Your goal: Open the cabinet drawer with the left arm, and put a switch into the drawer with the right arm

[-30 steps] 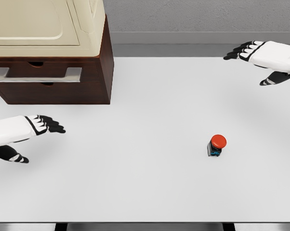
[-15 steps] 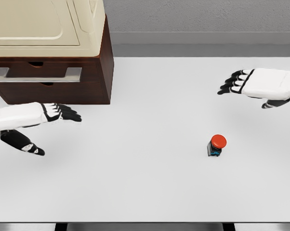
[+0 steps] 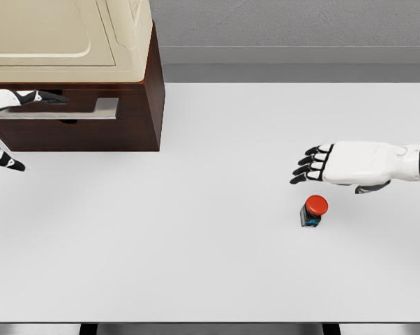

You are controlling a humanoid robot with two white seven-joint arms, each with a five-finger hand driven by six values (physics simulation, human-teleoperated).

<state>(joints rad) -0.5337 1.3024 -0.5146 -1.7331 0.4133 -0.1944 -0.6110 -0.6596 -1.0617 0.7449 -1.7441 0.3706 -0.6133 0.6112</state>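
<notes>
Two robot hands show on my feed: the right robot hand (image 3: 320, 165), fingers spread and empty, hovers just beyond the red switch (image 3: 313, 211) standing on the white desk (image 3: 196, 230). Most of my left robot hand (image 3: 15, 99) is cut off at the frame edge by the cabinet (image 3: 137, 118) drawer handle (image 3: 91, 108), so I cannot tell its grip.

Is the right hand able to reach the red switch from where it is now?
Probably yes. The right hand hovers open just above and behind the switch, and only bare table lies between and around them, so nothing blocks the way down.
</notes>
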